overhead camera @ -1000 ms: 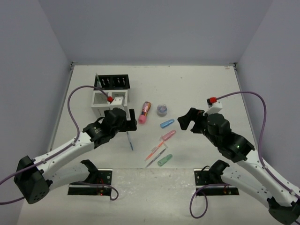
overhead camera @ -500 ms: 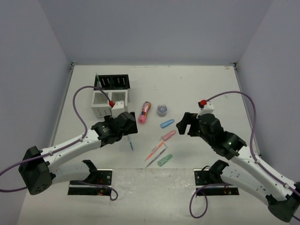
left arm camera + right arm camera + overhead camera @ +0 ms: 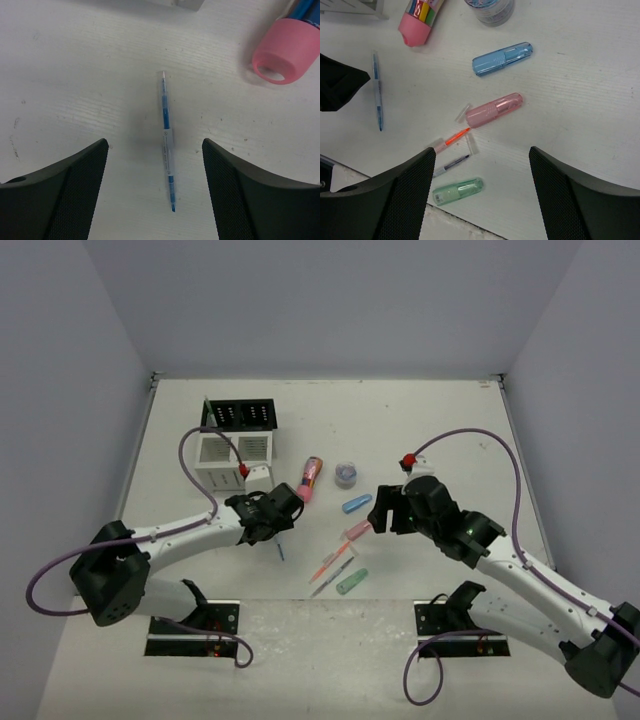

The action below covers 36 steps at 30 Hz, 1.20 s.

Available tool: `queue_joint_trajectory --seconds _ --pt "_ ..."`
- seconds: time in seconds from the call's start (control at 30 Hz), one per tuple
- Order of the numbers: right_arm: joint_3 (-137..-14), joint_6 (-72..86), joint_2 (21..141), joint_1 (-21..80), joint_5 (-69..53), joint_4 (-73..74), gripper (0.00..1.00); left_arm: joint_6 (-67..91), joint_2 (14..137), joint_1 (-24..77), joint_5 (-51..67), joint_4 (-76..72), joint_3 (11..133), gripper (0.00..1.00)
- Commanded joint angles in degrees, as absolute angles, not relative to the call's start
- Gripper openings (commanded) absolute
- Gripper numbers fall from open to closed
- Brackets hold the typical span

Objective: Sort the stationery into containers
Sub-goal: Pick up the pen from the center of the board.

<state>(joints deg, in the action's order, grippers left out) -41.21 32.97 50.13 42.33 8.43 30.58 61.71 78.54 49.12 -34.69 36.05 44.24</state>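
Your left gripper (image 3: 155, 155) stands wide open and holds nothing, its fingers straddling the blue pen (image 3: 166, 150) without touching it. The pen lies flat on the near side of the organiser (image 3: 235, 445), and the pink tube (image 3: 287, 50) sits just right of the organiser. Your right gripper (image 3: 482, 160), equally wide and empty, hangs over the pink capsule (image 3: 494, 110), right of the organiser and well apart from it. Farthest from the organiser, the green capsule (image 3: 458, 190) lies just beside the table (image 3: 580, 75) edge.

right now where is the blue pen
Left of centre in the top view, the blue pen lies flat between the open left fingers, touching neither, just nearer than the pink tube.
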Motion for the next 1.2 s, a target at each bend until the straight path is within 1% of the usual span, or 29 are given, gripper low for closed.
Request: queue_joint_trajectory --seconds 0.0,0.27,0.37,0.53,0.7,0.83,0.93,1.17 --pt "-41.3 32.0 49.2 42.5 7.0 27.8 0.78 65.9 83.1 49.3 -36.0 34.3 47.5 0.7" --pt "-41.0 31.8 48.5 42.5 6.2 27.1 0.78 68.4 89.8 49.2 -33.7 35.7 48.8 0.55" --pt "-41.0 31.7 48.5 42.5 5.9 26.9 0.78 70.0 89.6 49.2 -33.0 36.0 47.8 0.48" --pt "-40.8 31.6 48.5 42.5 5.7 26.6 0.78 70.2 89.6 49.2 -30.7 35.0 46.0 0.4" --pt "-40.9 31.6 48.0 42.5 5.4 26.5 0.78 69.7 90.4 49.4 -28.7 33.5 44.3 0.29" --pt "-41.0 31.4 47.4 42.5 5.1 26.5 0.78 69.9 89.7 49.4 -28.1 33.5 42.4 0.01" --pt "-40.7 31.2 47.2 42.5 4.5 26.1 0.78 70.1 87.5 49.4 -27.8 33.5 41.0 0.0" --pt "-40.6 30.7 47.7 42.5 2.6 25.4 0.78 65.5 75.3 49.9 -27.6 32.7 40.3 0.0"
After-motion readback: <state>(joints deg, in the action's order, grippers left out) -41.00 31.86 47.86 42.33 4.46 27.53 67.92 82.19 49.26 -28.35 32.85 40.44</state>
